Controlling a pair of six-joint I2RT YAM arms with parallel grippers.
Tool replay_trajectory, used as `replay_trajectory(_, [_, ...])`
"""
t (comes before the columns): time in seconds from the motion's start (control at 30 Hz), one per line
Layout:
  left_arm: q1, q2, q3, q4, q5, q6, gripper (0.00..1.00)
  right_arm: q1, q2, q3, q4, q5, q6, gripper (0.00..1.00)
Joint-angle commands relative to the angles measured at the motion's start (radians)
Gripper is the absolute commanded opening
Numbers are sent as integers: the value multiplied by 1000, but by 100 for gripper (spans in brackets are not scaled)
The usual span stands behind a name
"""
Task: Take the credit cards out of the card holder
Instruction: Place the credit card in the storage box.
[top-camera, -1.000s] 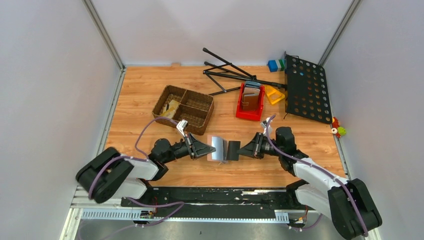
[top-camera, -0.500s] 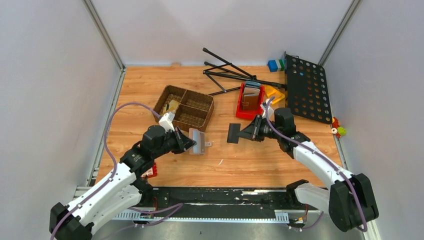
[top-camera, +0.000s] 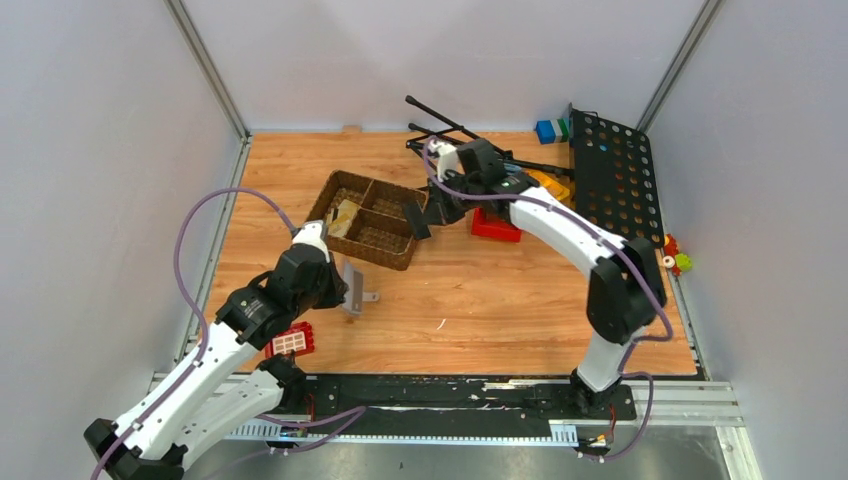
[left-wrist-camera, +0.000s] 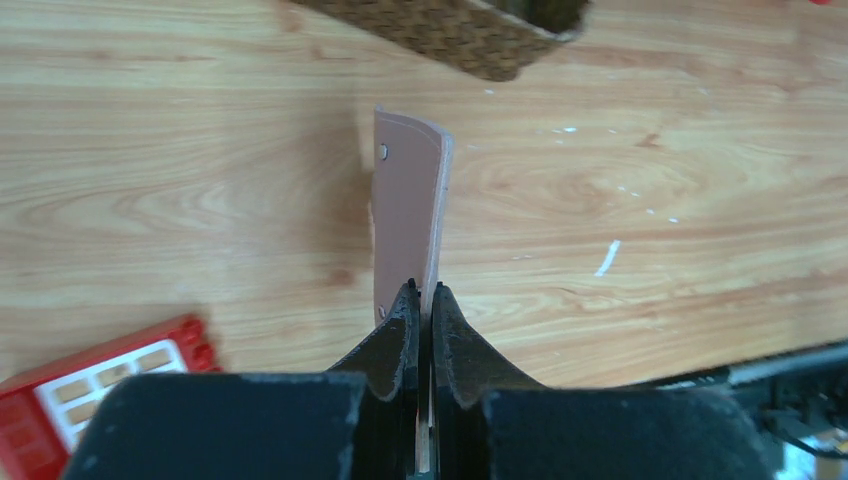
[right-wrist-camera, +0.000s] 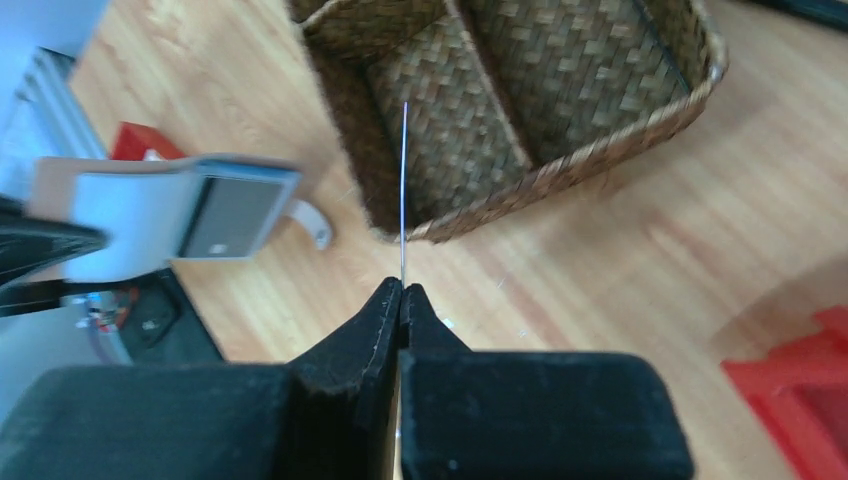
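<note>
Left hand (left-wrist-camera: 421, 300): clenched on the near edge of the card holder (left-wrist-camera: 405, 215), lifted off the wood surface (left-wrist-camera: 650, 150). Lower centre-left in the overhead view, just below the basket (right-wrist-camera: 560, 90).
- Likely reason for the grip: pinching one edge only leaves the slot side free, so a card can slide out away from the fingers.
- Left wrist view: holder nearly edge-on, taupe outside showing. Long axis runs from the fingertips at bottom centre straight toward the top of the frame, free end pointing at the basket.
- Right wrist view: pale grey inside and dark slot strip face that camera, at left of frame.

Right hand (right-wrist-camera: 401, 292): clenched on one card (right-wrist-camera: 403, 180), well apart from the holder, so this card is out.
- Edge-on, a thin line rising from the fingertips, tip over the basket's near corner. Dark in the overhead view, at the basket's right end.
- Judged: carried over to be dropped in the basket.

Second card: cannot tell whether it sits in the holder.

Red block (left-wrist-camera: 100, 380) lies on the surface, lower left of the left wrist view.
</note>
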Motion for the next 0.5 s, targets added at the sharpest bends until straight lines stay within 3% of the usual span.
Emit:
replay_trajectory(0.0, [6, -38, 69, -93, -187, 28, 0, 27, 156, 215, -174, 119, -210, 0])
replay_trajectory(0.27, [5, -38, 109, -122, -242, 66, 0, 28, 351, 504, -208, 254, -304, 0])
replay_trajectory(0.47, [5, -40, 108, -106, -222, 82, 0, 29, 423, 622, -215, 252, -385, 0])
